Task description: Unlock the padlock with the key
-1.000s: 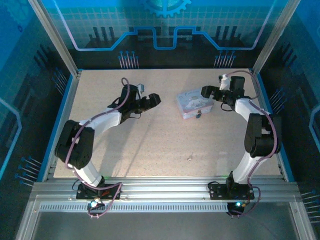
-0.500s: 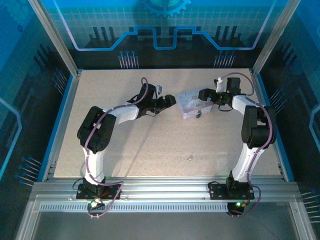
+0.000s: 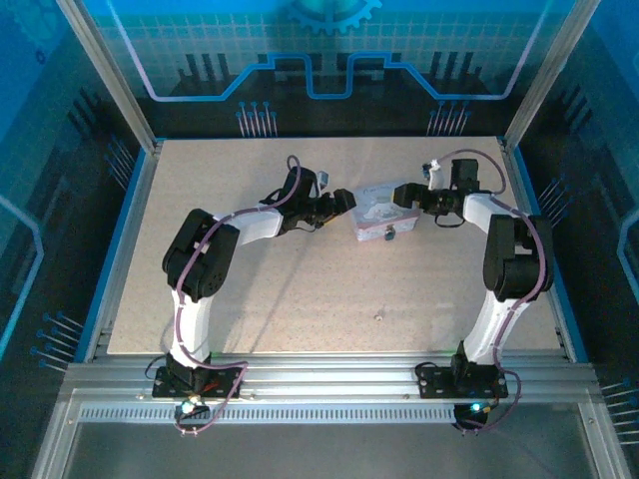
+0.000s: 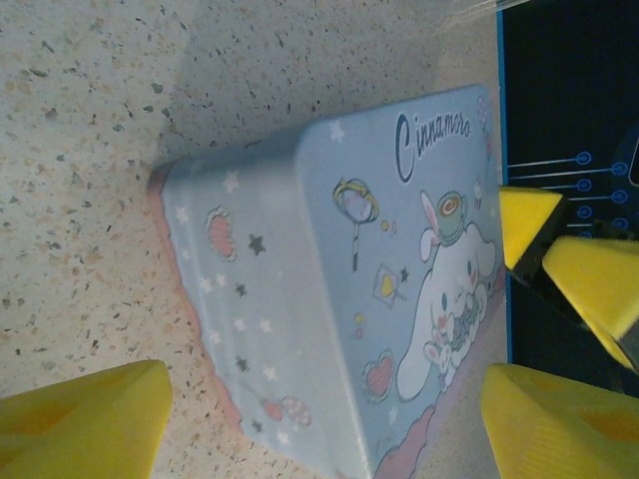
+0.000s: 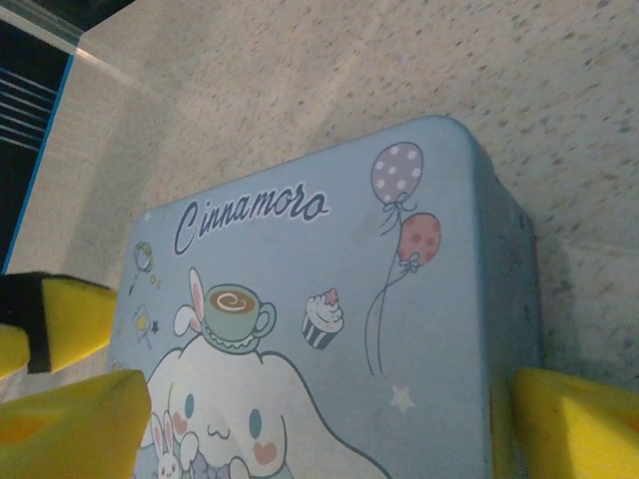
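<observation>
Blue-lit panels (image 3: 329,60) wall in a speckled beige table (image 3: 250,289), edged by aluminium posts and rails. Toward its far middle sits the tin (image 3: 371,205), pale and cartoon-printed, lid up. The padlock (image 3: 387,233) shows at the tin's near edge as a small dark spot, too small to make out its shackle. A pale speck well apart from it, alone on bare table nearer the arm bases, is probably the key (image 3: 377,317); nothing touches it.

Both arms reach in to the tin from opposite sides. The left gripper (image 3: 342,201) is at its left end and the right gripper (image 3: 402,192) at its right end. In the left wrist view the yellow pads (image 4: 85,419) are spread wide with the tin between and ahead of them. The right wrist view shows the same of its own pads (image 5: 584,424). Neither gripper has hold of anything, and whether any pad touches the tin I cannot tell.

The placing reads as bracing: two opened grippers flank the tin, likely to steady or turn it and bring the padlock within reach. On that reading the unlocking has barely begun, as the key is not yet picked up.
</observation>
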You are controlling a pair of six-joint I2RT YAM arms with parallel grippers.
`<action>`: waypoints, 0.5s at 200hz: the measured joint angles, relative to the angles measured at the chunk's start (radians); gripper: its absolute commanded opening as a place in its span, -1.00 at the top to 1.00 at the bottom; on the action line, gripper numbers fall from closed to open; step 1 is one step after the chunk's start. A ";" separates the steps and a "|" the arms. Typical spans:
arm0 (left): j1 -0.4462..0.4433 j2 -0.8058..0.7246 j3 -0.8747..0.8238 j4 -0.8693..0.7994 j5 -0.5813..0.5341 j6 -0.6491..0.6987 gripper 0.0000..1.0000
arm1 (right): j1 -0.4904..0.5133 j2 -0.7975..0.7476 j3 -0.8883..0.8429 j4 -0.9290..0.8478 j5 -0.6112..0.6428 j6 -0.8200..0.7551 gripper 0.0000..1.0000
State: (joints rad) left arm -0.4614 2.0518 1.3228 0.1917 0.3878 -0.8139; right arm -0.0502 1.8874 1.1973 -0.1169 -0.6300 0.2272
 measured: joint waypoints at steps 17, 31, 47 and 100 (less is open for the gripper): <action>0.000 0.000 0.000 0.000 0.003 0.000 -0.64 | 0.018 -0.024 -0.025 0.000 -0.008 0.000 -0.86; 0.000 0.000 0.000 -0.001 0.003 0.001 -0.64 | 0.034 -0.042 -0.046 0.002 -0.011 0.000 -0.86; 0.000 0.000 0.000 -0.002 0.003 0.001 -0.64 | 0.053 -0.061 -0.070 0.003 -0.015 0.001 -0.86; 0.004 -0.002 -0.011 -0.007 -0.010 0.010 -0.65 | 0.078 -0.131 -0.154 0.022 -0.011 0.016 -0.86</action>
State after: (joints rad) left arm -0.4572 2.0502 1.3113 0.1848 0.3779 -0.8040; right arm 0.0277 1.7565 1.0428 -0.0952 -0.6415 0.2436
